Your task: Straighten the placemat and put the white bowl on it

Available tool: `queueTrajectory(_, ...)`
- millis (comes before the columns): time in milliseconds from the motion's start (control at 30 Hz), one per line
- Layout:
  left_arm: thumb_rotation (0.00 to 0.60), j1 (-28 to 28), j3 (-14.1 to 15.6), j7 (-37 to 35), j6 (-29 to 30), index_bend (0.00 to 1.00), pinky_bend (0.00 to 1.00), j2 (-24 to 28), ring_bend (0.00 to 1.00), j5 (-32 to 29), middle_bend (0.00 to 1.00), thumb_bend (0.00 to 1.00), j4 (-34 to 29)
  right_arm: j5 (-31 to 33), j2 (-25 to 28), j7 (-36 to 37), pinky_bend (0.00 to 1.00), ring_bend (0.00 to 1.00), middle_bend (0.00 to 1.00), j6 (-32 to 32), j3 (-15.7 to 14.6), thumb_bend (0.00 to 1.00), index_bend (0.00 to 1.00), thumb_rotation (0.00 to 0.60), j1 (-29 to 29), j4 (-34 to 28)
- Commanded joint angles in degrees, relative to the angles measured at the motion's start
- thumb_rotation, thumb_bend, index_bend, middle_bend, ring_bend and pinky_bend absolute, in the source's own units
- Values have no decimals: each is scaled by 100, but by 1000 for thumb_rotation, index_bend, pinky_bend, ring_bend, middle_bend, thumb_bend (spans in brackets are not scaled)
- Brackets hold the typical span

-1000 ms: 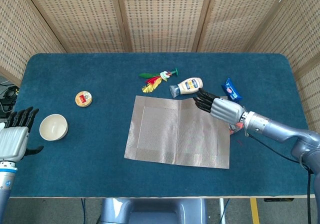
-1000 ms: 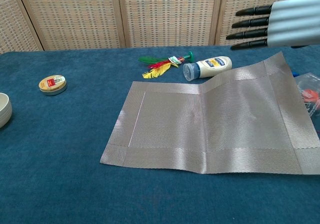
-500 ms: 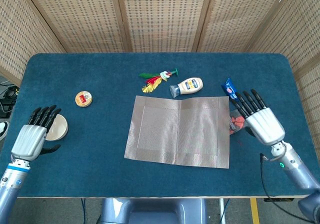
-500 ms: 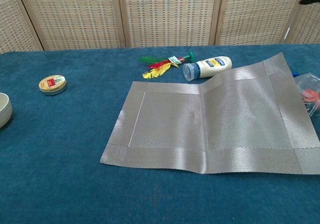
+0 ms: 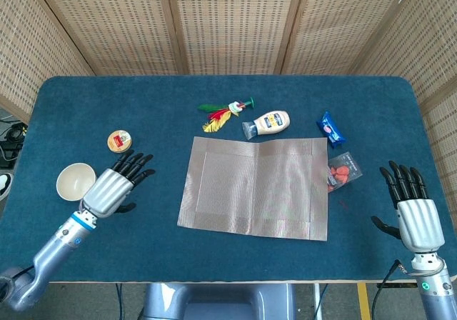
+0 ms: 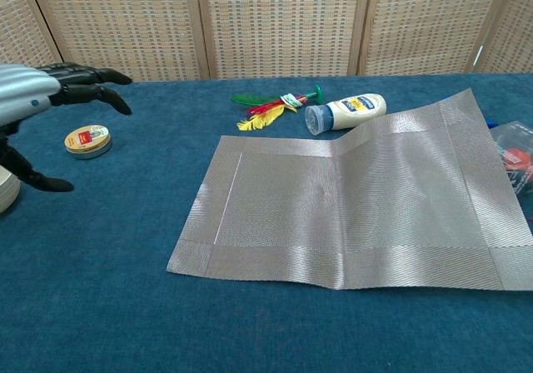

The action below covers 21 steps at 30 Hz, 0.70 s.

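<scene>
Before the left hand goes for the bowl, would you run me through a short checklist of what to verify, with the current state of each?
1. Placemat flat and squared: cannot tell; the chest view shows a centre crease and its far right corner lifted.
2. White bowl upright, nothing in it: ok.
3. Left hand holding nothing, fingers apart: ok.
4. Left hand placed to grasp the bowl: not ok; it sits beside the bowl, on the placemat side.
5. Right hand away from the placemat: ok.
6. Mayonnaise bottle off the placemat: ok; it lies against the far edge.
</scene>
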Motion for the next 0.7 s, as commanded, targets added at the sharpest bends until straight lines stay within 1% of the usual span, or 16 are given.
queueTrajectory(33,600,-574,166,-639,-2,228,0,-795,0,649,0,0,1169,39,-85,-97,0,0,0,-34,53,0,8,600,-55,46)
queueTrajectory(100,600,-746,258,-799,-16,252,0,-1053,0,814,0,0,1588,28,-87,-162,0,0,0,-38,100,0,8,600,-66,68)
queueTrajectory(167,600,-887,355,-939,-62,267,0,-1200,0,938,0,0,1859,36,-112,-114,0,0,0,-47,145,0,9,600,-78,68)
queueTrajectory(300,600,-1090,492,-1033,-218,257,0,-1425,0,1073,0,0,2265,78,-134,-78,0,0,0,-117,206,0,10,600,-75,142)
queueTrajectory(433,600,-1195,595,-1147,-223,261,0,-1752,0,1100,0,0,2726,69,-159,-63,0,0,0,-138,268,0,11,600,-89,204)
queueTrajectory(700,600,-1312,847,-1298,-127,267,0,-2186,0,1187,0,0,3298,37,-170,71,0,0,0,-176,358,0,13,600,-128,239)
